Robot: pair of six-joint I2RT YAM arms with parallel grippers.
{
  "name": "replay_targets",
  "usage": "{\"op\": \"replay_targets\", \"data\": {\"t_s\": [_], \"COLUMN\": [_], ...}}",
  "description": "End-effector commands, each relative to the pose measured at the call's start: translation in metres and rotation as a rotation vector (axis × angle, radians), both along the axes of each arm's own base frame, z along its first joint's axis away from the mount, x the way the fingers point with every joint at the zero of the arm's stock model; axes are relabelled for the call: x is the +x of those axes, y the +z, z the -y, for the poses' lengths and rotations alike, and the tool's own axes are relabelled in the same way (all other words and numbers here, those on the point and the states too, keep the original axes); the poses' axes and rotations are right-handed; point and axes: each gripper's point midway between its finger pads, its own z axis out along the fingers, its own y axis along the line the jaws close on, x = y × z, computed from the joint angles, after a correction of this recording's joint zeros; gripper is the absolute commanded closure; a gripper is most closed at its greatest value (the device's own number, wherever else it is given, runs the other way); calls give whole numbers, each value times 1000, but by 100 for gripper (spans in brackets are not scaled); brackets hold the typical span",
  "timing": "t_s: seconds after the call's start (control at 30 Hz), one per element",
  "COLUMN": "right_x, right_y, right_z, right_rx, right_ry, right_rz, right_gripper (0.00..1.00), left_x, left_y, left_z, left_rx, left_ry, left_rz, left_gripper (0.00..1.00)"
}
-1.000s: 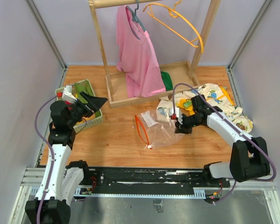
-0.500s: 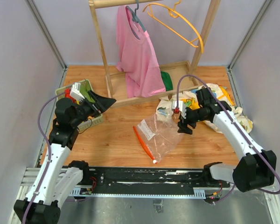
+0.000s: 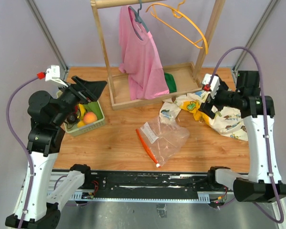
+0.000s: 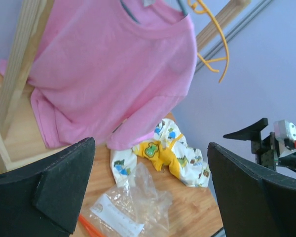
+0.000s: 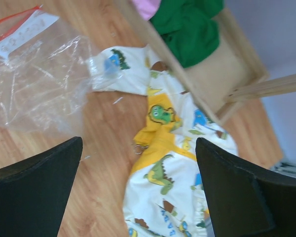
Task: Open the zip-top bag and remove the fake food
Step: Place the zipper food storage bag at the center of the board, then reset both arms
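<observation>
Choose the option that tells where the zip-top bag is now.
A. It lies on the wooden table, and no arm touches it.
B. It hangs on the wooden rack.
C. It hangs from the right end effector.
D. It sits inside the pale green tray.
A: the zip-top bag lies on the wooden table, while the left end effector and the right end effector are open and apart from it.

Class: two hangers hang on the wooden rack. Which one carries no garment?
The orange hanger, hanging bare on the right; the grey-green hanger to its left holds the pink shirt.
</observation>
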Motion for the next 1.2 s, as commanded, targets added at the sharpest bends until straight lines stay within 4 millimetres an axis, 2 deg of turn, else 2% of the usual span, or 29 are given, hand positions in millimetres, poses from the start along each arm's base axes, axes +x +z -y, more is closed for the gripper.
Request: {"op": "replay_targets", "data": {"t_s": [0.0,0.17,0.4,0.57,0.7,0.87,1.03,1.17], "right_x": [-4,4,16,3,-9,-8,-4,2], "right_y": [49,99,165,212,238,244,233,221], "right_z": [10,23,39,33,29,41,53,53], "right_rx": [59,200,412,536,598,669,659,621], "right_ry": [-90,-257,-485,-505,-500,-614,-716,-744], "right_rz": [63,79,168,254,298,307,271,234], "right_gripper": [2,2,2,2,2,1,1,1], "left_x": [-5,-15,-20,-19,-23,-33,-34,-36], "left_y": [37,73,103,113,124,131,126,121], "left_z": [-12,-29,-27,-24,-23,-21,-20,-17], "left_rx": [45,50,88,124,130,119,119,96], "left_ry": [65,151,131,109,100,84,73,60], "left_rz": [84,154,173,170,193,221,209,202], "left_gripper": [1,1,1,1,1,1,1,1]}}
